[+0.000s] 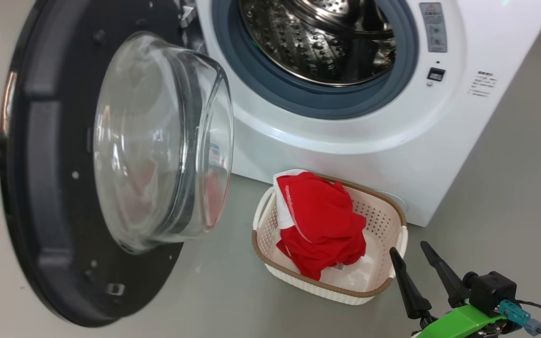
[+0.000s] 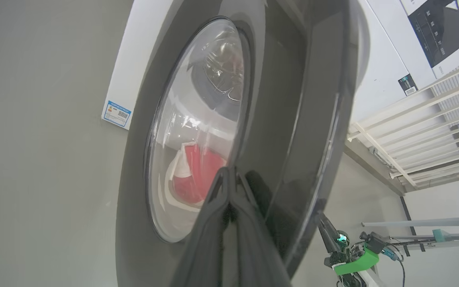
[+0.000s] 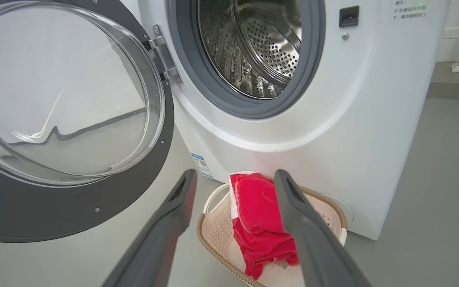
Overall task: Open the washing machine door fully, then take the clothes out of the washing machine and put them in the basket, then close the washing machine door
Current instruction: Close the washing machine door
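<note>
The washing machine door (image 1: 40,197) stands swung open at the left, its domed glass facing the washing machine (image 1: 345,145). The steel drum (image 3: 253,48) looks empty. My left gripper (image 2: 228,170) is shut, its tips pressed against the door's glossy black outer face beside the window. Red clothes (image 1: 320,220) lie piled in the cream basket (image 1: 383,220) on the floor before the machine. They also show through the door glass in the left wrist view. My right gripper (image 1: 410,251) hangs open just right of the basket with nothing between its fingers (image 3: 173,215).
The floor around is grey. A blue label (image 2: 116,113) sits low on the machine front. In the left wrist view, a white railing (image 2: 432,131) and a low metal frame (image 2: 432,223) stand beyond the machine.
</note>
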Controlling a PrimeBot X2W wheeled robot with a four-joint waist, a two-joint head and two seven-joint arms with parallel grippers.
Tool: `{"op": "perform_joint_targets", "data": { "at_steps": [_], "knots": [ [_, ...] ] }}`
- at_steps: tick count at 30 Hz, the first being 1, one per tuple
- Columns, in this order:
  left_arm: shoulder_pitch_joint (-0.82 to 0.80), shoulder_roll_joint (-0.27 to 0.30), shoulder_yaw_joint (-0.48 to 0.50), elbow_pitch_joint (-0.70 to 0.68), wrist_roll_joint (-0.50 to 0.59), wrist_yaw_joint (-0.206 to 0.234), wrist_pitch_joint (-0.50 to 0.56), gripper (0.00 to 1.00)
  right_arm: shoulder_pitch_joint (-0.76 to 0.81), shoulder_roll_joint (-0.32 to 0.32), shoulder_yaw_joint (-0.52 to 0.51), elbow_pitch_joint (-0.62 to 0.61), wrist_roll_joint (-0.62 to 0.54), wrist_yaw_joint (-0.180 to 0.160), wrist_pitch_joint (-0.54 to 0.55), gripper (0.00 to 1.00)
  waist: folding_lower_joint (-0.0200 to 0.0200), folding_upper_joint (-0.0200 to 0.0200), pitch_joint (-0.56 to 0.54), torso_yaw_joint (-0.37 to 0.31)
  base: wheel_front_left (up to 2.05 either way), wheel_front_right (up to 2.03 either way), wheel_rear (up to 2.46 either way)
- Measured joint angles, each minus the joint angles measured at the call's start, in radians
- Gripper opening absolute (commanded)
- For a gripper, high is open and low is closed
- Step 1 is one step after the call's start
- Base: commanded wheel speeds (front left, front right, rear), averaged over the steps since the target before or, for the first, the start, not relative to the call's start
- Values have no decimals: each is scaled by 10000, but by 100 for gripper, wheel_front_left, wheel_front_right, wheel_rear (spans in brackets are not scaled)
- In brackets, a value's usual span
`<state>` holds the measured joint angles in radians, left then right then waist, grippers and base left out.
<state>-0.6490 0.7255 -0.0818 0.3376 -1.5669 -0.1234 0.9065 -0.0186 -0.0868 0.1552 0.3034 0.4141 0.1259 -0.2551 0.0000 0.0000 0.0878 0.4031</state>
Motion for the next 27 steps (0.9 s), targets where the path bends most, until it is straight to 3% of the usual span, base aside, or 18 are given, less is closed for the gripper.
{"op": "perform_joint_targets", "data": {
  "at_steps": [14, 27],
  "knots": [
    [307, -349, -368, -1634, 96, 2, -36, 0, 0, 150, -242, -157, -2, 0, -2, 100, 0, 0, 44, -865, 0, 0, 0],
    [-107, -1026, -1145, -2554, 493, 2, -792, 0, -15, 282, -431, -303, -4, 0, -2, 100, 0, 0, 325, -1802, 0, 0, 0]
  ]
}}
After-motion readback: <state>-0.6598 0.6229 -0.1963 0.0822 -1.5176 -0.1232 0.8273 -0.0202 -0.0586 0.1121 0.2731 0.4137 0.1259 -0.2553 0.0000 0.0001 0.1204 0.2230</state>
